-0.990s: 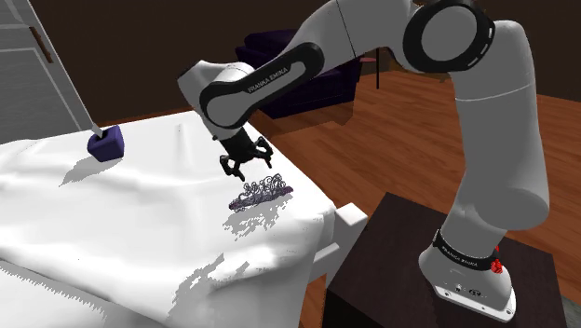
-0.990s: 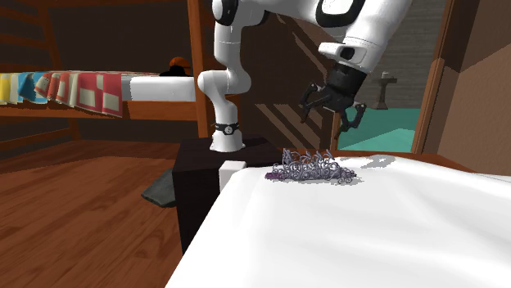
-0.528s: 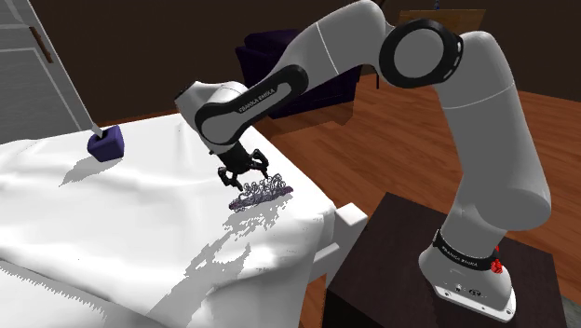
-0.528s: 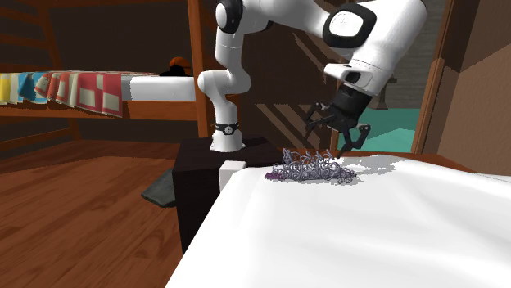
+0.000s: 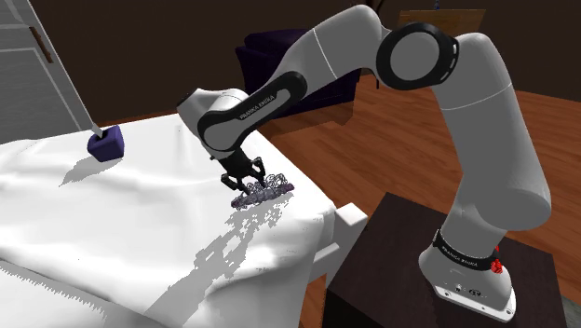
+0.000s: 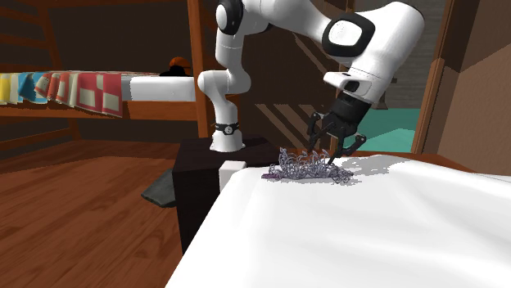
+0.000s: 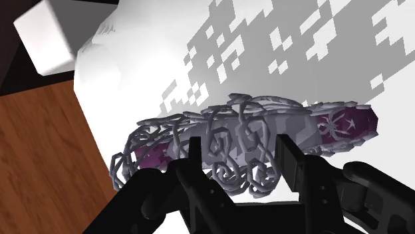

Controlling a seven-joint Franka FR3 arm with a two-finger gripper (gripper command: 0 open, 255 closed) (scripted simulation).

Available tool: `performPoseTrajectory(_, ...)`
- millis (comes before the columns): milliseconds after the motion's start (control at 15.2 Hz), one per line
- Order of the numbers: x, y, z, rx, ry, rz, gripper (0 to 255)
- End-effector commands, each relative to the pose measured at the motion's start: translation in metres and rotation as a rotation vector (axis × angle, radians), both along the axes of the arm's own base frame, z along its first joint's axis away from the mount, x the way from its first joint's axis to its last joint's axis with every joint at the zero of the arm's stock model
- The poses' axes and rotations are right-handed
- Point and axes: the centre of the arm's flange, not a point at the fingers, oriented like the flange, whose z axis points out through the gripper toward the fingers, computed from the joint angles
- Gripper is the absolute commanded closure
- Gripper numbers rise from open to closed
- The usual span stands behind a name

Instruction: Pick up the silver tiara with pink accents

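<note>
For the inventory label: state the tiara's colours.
The tiara is silver-grey scrollwork with purple-magenta patches; the wrist view shows it best.

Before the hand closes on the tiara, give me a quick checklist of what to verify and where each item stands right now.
1. Hand down at the tiara: ok. The hand sits low on the tiara.
2. Fingers open: ok. In the wrist view the fingers stand apart.
3. Tiara between the fingers: ok. Its scrollwork lies in the gap.
4. Fingertips deep enough for a firm grip: cannot tell. The scrollwork hides the tips.
5. Tiara resting steadily: ok. It lies on the white sheet, though near the sheet's edge.
6. Nothing crowding the grasp: ok. The purple block is far off across the sheet.
</note>
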Motion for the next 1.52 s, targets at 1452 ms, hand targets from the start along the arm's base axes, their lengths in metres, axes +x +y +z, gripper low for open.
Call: performPoseTrajectory(1452, 0.000, 0.000, 0.078, -0.001, 0.004, -0.001, 255)
